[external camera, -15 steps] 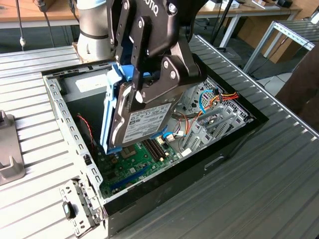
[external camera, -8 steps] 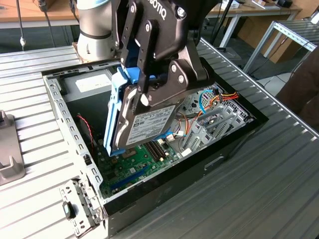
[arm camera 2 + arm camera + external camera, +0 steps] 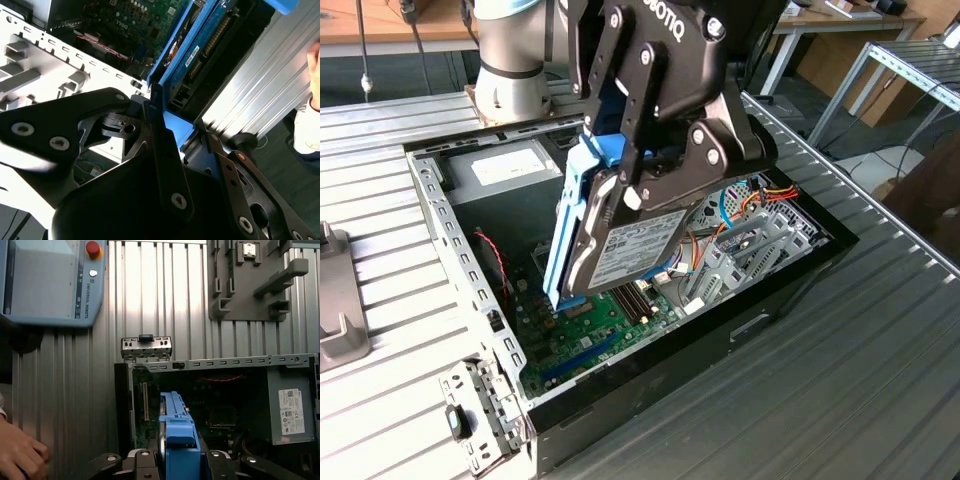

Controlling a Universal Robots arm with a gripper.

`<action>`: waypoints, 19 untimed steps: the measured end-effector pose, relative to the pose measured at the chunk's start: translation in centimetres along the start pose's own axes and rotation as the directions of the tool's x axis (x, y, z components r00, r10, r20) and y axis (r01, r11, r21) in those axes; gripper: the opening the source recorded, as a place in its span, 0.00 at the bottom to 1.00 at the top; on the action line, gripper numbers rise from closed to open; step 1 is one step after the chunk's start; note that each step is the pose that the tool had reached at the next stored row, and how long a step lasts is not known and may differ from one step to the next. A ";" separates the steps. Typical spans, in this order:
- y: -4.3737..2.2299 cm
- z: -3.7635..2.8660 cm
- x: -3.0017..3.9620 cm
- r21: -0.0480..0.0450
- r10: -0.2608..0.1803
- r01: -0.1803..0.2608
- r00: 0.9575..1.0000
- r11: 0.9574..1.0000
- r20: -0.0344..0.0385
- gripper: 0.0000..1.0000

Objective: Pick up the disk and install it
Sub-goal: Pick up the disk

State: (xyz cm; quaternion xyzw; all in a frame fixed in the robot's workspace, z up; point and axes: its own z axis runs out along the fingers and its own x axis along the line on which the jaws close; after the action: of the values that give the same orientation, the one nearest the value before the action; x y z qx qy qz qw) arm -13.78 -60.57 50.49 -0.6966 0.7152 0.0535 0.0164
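I have 1 arm on this rig, and its black 2-fingered hand [image 3: 655, 175] is clenched on the disk [image 3: 620, 245], a flat rectangular hard drive with a grey metal body and white label, framed by a light-blue plastic carrier. The hand grips the drive near its upper end, 1 finger on each broad face. The drive hangs steeply tilted over the open black desktop computer case [image 3: 790, 290]. Its lower end is still over the case's open top, above the green motherboard [image 3: 580, 335]. It does not touch the board.

In the exterior view I count 1 grey power supply box [image 3: 505, 170] at the far end of the case. 1 bare-metal drive cage [image 3: 750, 250] stands just to the exterior view's right of the drive, with orange and blue cables beside it. The case lies on the ribbed aluminium surface [image 3: 850, 380].

In the first wrist view the blue carrier [image 3: 177, 440] sits between the 2 black fingers. Beyond the case on the surface lie 1 pale-blue teach pendant with a red button [image 3: 50, 285] and 1 grey slotted fixture plate [image 3: 255, 280]. A person's fingers [image 3: 22, 450] rest near the picture's edge
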 end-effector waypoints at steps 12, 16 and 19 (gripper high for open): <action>-2.46 -0.07 -0.06 0.000 0.000 0.000 1.000 1.000 0.000 0.37; -3.21 -0.10 -0.08 0.000 0.000 0.000 1.000 1.000 0.000 0.37; -3.69 -0.12 -0.09 0.000 0.000 0.000 1.000 1.000 0.000 0.37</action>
State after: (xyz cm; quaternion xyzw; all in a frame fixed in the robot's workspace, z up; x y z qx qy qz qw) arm -10.08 -60.58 50.42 -0.6966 0.7153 0.0535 0.0163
